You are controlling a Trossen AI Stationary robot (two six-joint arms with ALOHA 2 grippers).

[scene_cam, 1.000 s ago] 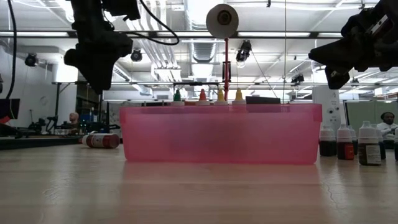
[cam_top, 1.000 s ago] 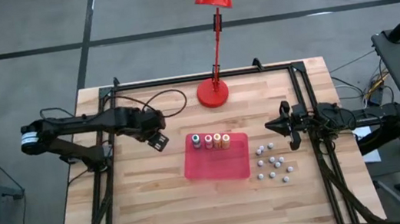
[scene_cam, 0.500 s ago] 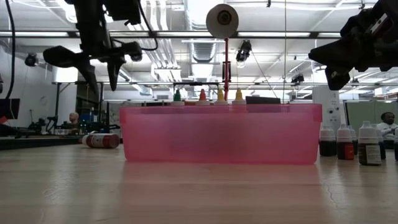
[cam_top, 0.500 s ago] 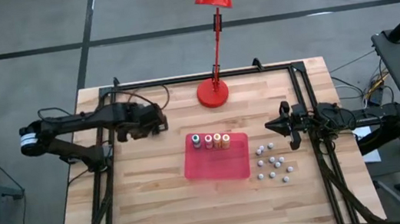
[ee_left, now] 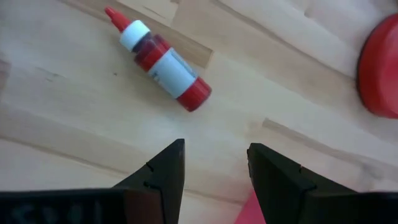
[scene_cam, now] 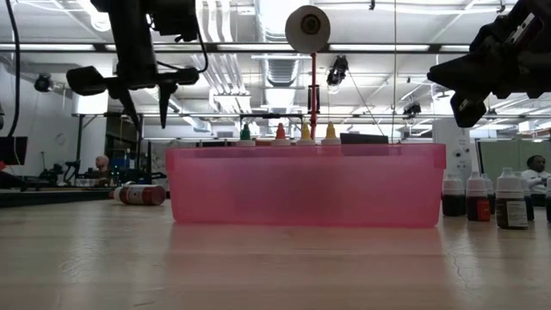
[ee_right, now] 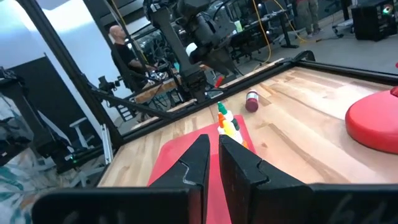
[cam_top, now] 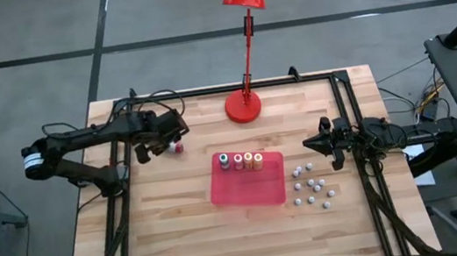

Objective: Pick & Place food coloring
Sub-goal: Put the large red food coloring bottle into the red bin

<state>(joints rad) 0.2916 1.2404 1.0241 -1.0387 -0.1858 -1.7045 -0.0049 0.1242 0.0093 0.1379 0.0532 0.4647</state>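
A red-capped food coloring bottle lies on its side on the bare wood, left of the red tray; it also shows in the high view and low view. Several other capped bottles stand upright along the tray's far wall, their coloured tips showing above it. My left gripper is open and hovers above the table just short of the lying bottle, well clear of the wood. My right gripper is shut and waits at the table's right side.
A red desk lamp stands with its round base at the far middle of the table. Several small white-capped dark bottles stand right of the tray, seen from above as grey-white dots. Black frame rails border the table.
My left gripper has drawn back from beside the tray's left far corner toward the table's far left and has turned about its wrist. The red-capped bottle, which it covered in the high view, now shows lying on the wood. The right arm has kept still.
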